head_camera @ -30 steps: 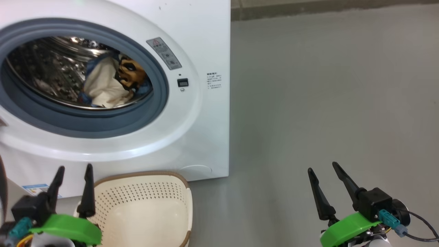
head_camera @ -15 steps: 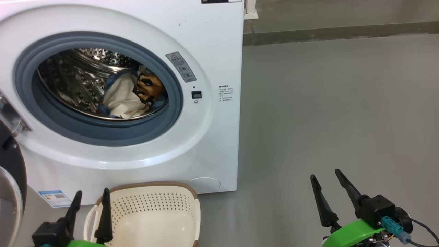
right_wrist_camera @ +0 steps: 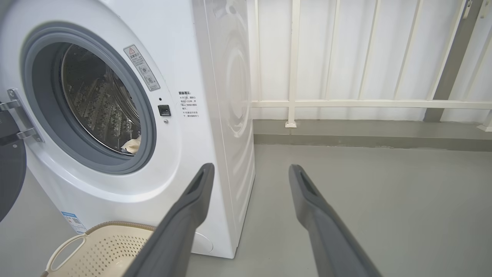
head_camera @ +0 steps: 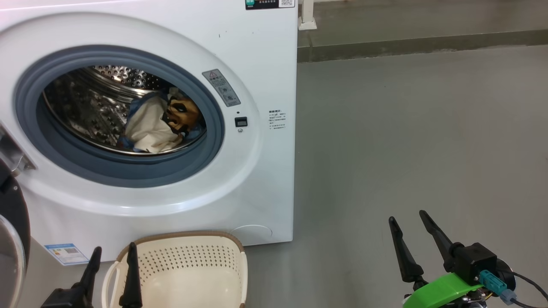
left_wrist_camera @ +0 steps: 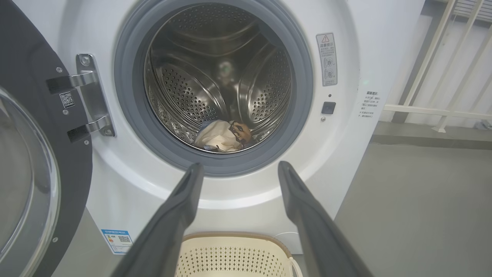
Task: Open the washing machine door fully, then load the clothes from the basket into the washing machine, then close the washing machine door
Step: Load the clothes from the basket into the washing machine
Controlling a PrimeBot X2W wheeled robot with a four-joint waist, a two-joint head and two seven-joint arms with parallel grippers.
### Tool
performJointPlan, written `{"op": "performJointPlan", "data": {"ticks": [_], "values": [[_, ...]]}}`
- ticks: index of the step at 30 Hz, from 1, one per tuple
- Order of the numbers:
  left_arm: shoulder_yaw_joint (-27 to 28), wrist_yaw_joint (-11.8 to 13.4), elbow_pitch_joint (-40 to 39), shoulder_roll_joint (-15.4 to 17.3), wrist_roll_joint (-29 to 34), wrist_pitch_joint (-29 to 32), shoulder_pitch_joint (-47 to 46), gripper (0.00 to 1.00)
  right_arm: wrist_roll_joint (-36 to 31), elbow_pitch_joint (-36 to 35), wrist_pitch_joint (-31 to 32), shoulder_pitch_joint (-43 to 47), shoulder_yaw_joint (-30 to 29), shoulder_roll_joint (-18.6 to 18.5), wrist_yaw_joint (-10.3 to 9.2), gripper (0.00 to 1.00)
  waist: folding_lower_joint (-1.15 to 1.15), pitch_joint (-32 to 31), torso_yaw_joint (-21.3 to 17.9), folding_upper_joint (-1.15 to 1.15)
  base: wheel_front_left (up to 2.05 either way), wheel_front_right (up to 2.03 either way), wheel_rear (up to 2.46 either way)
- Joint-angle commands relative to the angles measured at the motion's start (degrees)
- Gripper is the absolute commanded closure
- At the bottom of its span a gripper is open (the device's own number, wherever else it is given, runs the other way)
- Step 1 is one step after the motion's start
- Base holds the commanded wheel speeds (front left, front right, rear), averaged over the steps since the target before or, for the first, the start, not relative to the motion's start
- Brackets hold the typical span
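The white washing machine (head_camera: 265, 64) stands with its round opening uncovered. Its door (head_camera: 13, 231) is swung out to the left, black rim and glass (left_wrist_camera: 23, 184) facing me. The clothes (head_camera: 158, 124) lie low in the steel drum, cream, blue and orange; they are also in the left wrist view (left_wrist_camera: 223, 138). The cream perforated basket (head_camera: 188, 261) sits on the floor before the machine, with bare plastic inside where I can see. My left gripper (head_camera: 114, 248) is open over the basket's left side. My right gripper (head_camera: 407, 216) is open above the floor, right of the machine.
Grey floor (head_camera: 406, 141) spreads to the right of the machine. A low kerb (head_camera: 419, 42) and a white railing (right_wrist_camera: 292, 104) close it off behind. The door's steel hinge (left_wrist_camera: 90, 96) juts out at the opening's left edge.
The head camera has shifted, so the machine, door and kerb show more fully and my left gripper sits lower in the picture. Both grippers have stayed open.
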Motion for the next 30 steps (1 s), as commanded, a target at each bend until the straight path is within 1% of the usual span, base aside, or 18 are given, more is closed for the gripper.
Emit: {"op": "performJointPlan", "data": {"ticks": [1, 18, 30], "values": [[2.2, -0.3, -1.8, 0.6, 0.8, -0.3, -1.3, 0.0, 0.3, -1.7, -0.3, -0.2, 1.2, -0.1, 0.09, 0.0, 0.0, 0.0, 0.0, 0.0, 0.0, 0.0, 0.0], [3.4, -1.5, -1.7, -1.2, 2.2, -0.3, -1.5, 0.0, 0.2, -1.7, -0.3, -0.2, 1.2, -0.1, 0.09, 0.0, 0.0, 0.2, 0.0, 0.0, 0.0, 0.0, 0.0], [4.1, -2.4, -0.8, -1.8, 3.4, -0.3, -1.6, 0.0, 0.0, -1.4, -0.3, -0.4, 1.3, -0.1, 0.09, 0.0, 0.0, 0.1, 0.0, 0.0, 0.0, 0.0, 0.0]]}}
